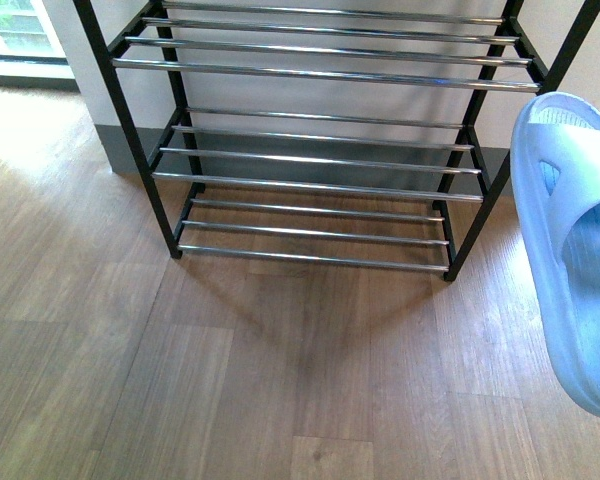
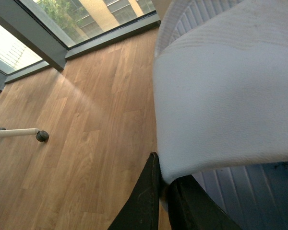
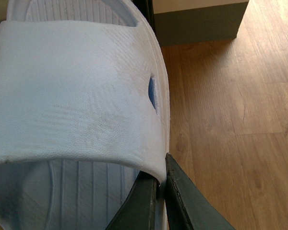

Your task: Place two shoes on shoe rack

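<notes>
Pinching a strap edge each, both are clenched: the left gripper grasps one pale blue slide, the right gripper the other slide, held above the wooden floor just off the right edge of the shoe rack.

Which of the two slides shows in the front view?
The slide held by the right pincer, at the right edge near the shoe rack. The other slide, held by the left pincer, shows only in its wrist view.
</notes>
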### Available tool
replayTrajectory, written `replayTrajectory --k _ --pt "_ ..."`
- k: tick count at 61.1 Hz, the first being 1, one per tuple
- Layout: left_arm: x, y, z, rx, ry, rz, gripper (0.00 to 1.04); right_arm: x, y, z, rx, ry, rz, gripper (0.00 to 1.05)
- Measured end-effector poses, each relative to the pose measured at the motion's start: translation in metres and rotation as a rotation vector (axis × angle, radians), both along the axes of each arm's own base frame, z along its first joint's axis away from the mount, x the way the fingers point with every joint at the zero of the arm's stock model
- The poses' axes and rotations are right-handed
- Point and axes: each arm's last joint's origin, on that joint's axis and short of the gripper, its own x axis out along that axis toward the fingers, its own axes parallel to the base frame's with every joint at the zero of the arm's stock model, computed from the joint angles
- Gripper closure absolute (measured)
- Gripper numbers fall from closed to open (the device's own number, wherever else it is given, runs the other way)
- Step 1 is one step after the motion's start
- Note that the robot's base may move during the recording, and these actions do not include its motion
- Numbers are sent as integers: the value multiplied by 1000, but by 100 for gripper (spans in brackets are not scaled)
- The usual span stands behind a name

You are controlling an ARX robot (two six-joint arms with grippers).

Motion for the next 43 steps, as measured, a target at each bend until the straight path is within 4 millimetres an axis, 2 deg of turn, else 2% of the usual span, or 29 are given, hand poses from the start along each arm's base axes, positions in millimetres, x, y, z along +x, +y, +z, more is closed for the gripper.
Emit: replayTrajectory --k 43 --pt "0 0 -1 0 0 5 103 -1 0 0 0 2 -3 103"
